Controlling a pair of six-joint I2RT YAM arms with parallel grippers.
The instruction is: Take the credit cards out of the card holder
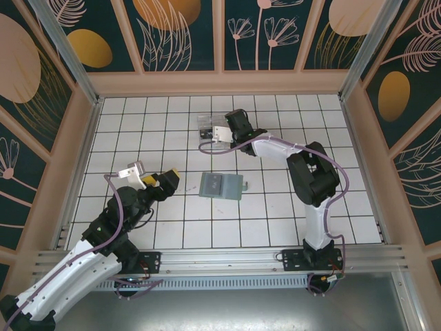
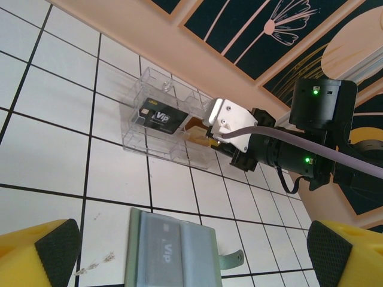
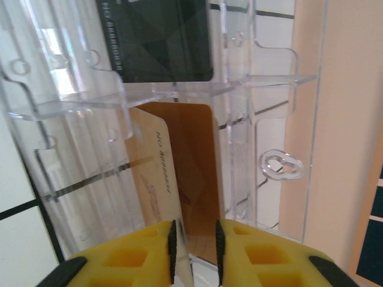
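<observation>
- Right claw (image 3: pixel 195 239): slightly apart, with a beige card (image 3: pixel 152 173) between its pads, touching one.
- That card stands in the clear card holder (image 3: pixel 269 119), below a black card (image 3: pixel 161 36).
- Left claw (image 2: pixel 191 248): wide apart, empty, to the left of a silver Vip card (image 2: pixel 170 257).

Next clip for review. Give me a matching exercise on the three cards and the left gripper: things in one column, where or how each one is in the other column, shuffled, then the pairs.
Things
1. black card
2. gold card
3. grey card
4. left gripper

Places or states
A. flat on the table, outside the holder
B. wide open, holding nothing
C. in the holder, between the fingers of the right gripper
D. in the holder, no gripper on it

Pairs: 1-D, 2-C, 3-A, 4-B
</observation>
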